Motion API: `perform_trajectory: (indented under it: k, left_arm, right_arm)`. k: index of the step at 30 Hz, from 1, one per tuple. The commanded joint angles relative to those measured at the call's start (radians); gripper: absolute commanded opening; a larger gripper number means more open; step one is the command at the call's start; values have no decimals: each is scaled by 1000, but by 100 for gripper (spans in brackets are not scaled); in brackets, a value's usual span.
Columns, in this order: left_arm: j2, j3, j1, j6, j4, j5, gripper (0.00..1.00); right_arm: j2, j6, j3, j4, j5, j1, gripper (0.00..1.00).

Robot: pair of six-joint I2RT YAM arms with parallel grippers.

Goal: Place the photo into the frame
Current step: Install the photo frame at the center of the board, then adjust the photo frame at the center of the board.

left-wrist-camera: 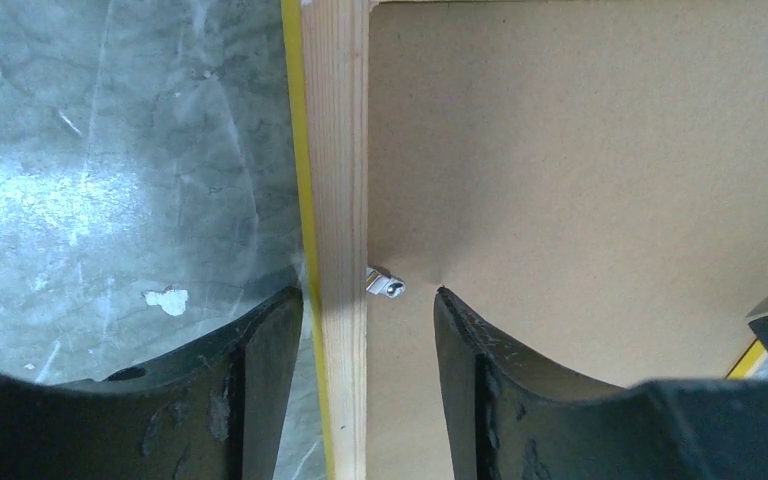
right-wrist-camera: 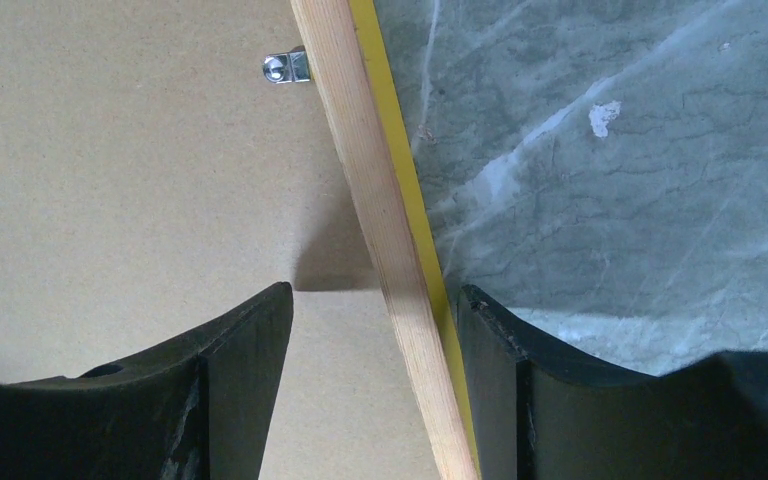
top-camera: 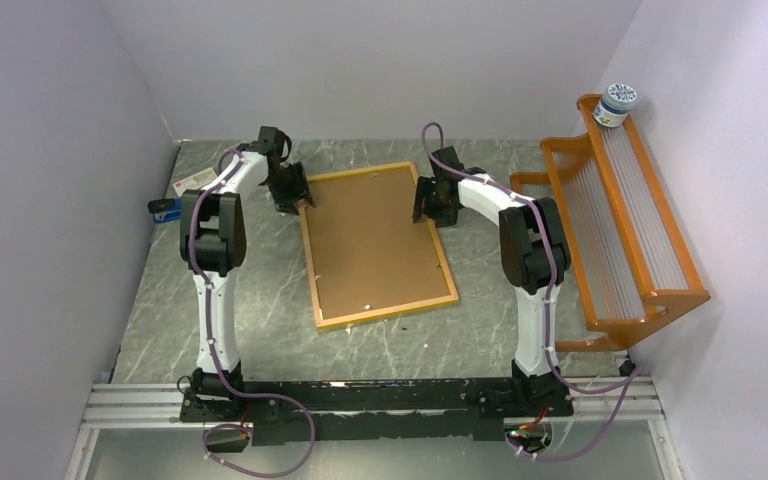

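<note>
Frame (top-camera: 388,311) edges seemingly between spread fingers (left-wrist-camera: 260,380)

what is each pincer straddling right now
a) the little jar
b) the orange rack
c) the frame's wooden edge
c: both wrist views show a wooden edge of the frame running between the open jaws of the left pincer and of the right pincer.

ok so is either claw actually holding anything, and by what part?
Nothing is held. The left claw and right claw are both open, each straddling a side rail of the frame, with a gap showing beside the wood.
</note>
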Motion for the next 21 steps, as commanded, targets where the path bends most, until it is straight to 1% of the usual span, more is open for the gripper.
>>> perform_trajectory:
  k: [1, 4, 11, 14, 16, 19, 21]
  left_arm:
    - [-22, -2, 4, -57, 21, -40, 59]
    - [-19, 6, 6, -47, 34, -19, 61]
    - [-22, -13, 7, -41, 90, 146, 61]
    - [-22, -33, 7, -34, 113, 207, 62]
    - [-4, -16, 7, -23, 86, 227, 61]
    - [19, 7, 7, -24, 52, 254, 58]
    - [12, -35, 7, -44, 96, 282, 56]
  right_arm:
    - [12, -17, 21, -6, 10, -13, 65]
    - [-5, -14, -2, 2, -28, -14, 66]
    - [-71, 5, -77, 26, -201, -15, 66]
    - [-118, 29, -144, 60, -263, -14, 66]
    - [-155, 56, -207, 102, -298, -13, 66]
    - [-207, 102, -285, 121, -343, -9, 66]
    - [-253, 116, -345, 145, -362, 1, 66]
